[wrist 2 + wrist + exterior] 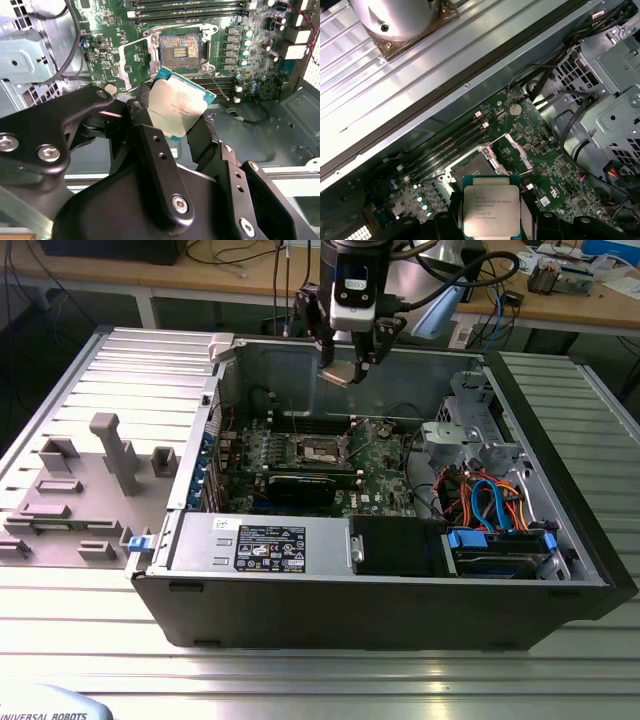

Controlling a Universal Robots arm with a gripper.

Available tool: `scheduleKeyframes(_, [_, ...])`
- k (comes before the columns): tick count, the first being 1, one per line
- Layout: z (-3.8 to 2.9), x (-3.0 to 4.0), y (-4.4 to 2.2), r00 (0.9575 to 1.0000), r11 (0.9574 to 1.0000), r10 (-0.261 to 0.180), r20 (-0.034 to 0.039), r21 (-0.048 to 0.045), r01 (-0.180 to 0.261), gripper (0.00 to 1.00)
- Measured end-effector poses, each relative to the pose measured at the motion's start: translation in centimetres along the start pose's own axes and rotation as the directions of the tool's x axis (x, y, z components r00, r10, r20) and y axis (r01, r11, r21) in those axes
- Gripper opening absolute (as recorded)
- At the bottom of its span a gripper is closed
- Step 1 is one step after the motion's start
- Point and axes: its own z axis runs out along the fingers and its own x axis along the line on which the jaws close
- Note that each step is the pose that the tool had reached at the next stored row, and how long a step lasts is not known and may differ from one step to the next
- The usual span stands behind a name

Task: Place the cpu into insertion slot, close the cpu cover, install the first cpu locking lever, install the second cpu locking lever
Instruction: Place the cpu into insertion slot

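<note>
My gripper (345, 358) hangs above the open computer case, shut on the cpu (340, 373), a flat square chip with a silvery top. Both wrist views show the cpu (180, 107) (491, 210) clamped between the two black fingers (141, 95), tilted and well above the board. The insertion slot (318, 450) (181, 49) (470, 167) lies bare on the green motherboard, its dark contact field showing. The cpu cover (132, 65) (518, 150) stands swung up beside the slot. A thin lever wire (216, 84) sticks out by the slot's edge.
A black card (300, 485) lies just in front of the slot, memory slots (185, 12) behind it. The power supply (260, 540) and a drive cage with coloured cables (490, 500) fill the case's front and the exterior view's right. Grey fixtures (110, 450) stand outside on the table.
</note>
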Motion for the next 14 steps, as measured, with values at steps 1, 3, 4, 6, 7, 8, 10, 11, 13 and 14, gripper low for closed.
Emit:
scheduleKeyframes(1, [0.01,0.00,0.00,0.9999,0.9999,0.017,0.0015,-0.0005,-0.017,0.54])
scheduleKeyframes(3, [0.03,0.00,0.00,0.9985,0.9985,0.055,0.0049,-0.0013,-0.055,0.54])
scheduleKeyframes(4, [0.04,0.00,0.00,0.9978,0.9978,0.067,0.0059,-0.0016,-0.067,0.54])
scheduleKeyframes(6, [0.05,0.00,0.00,0.9959,0.9959,0.090,0.0079,-0.0022,-0.090,0.54])
scheduleKeyframes(7, [0.05,0.00,0.00,0.9950,0.9950,0.100,0.0088,-0.0024,-0.100,0.54])
scheduleKeyframes(8, [0.05,0.00,0.00,0.9946,0.9947,0.103,0.0091,-0.0025,-0.103,0.54])
scheduleKeyframes(10, [0.05,0.00,0.00,0.9944,0.9945,0.105,0.0093,-0.0026,-0.105,0.54])
scheduleKeyframes(11, [0.05,0.00,0.00,0.9944,0.9944,0.105,0.0093,-0.0026,-0.105,0.54])
scheduleKeyframes(13, [0.05,0.00,0.00,0.9944,0.9944,0.105,0.0093,-0.0026,-0.105,0.54])
scheduleKeyframes(14, [0.05,0.00,0.00,0.9944,0.9944,0.105,0.0093,-0.0026,-0.105,0.54])
